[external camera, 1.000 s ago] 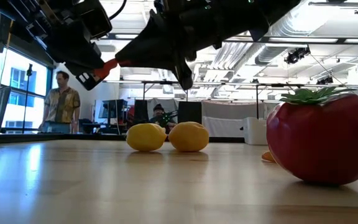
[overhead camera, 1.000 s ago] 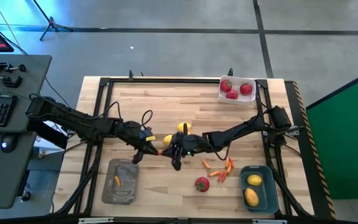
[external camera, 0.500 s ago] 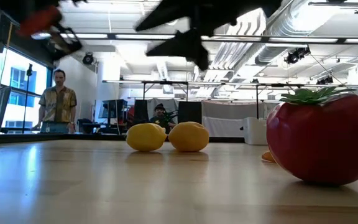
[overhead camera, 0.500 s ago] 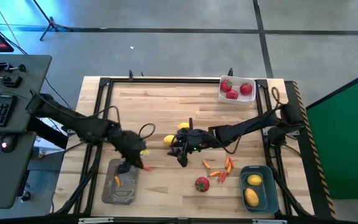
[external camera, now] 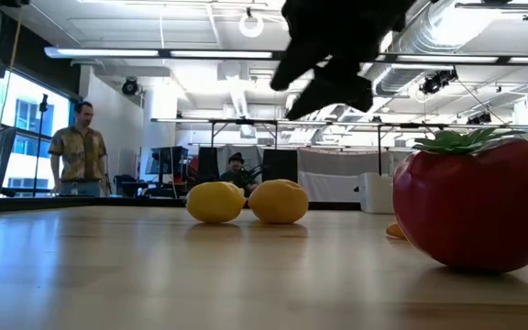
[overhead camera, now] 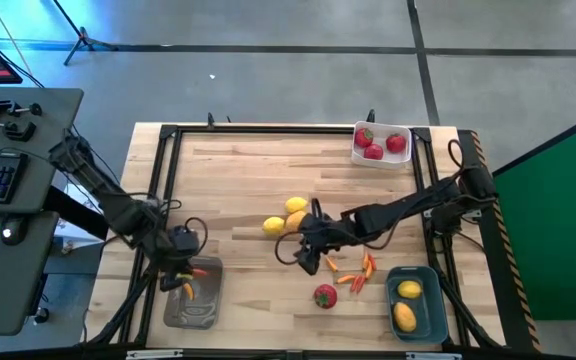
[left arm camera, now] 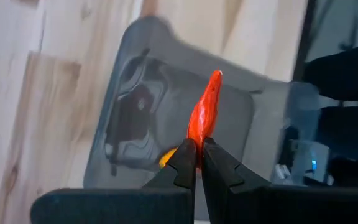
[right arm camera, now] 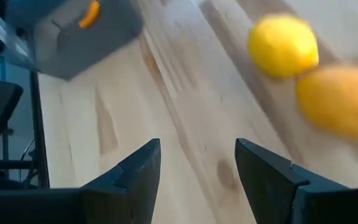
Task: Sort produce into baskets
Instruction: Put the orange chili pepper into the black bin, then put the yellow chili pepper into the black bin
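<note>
Wooden counter (overhead camera: 248, 170) at frame centre, left hand (left arm camera: 199, 151) closed tight on orange-red pepper (left arm camera: 205, 112) above grey tray (overhead camera: 190, 303) at lower left, right hand (right arm camera: 197, 163) open, empty, near two lemons (overhead camera: 286, 214) at centre

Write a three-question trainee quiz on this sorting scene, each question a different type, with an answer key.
1. True or false: the left gripper holds a red pepper above the grey tray.
2. Multiple choice: what lies in the white basket? A) lemons B) red fruits C) peppers
3. Fill in: the right gripper has its jaws ____ and holds nothing, hovering near the loose lemons at mid-table.

Key: 1 true; 2 B, three red fruits with green tops; 3 open.
</note>
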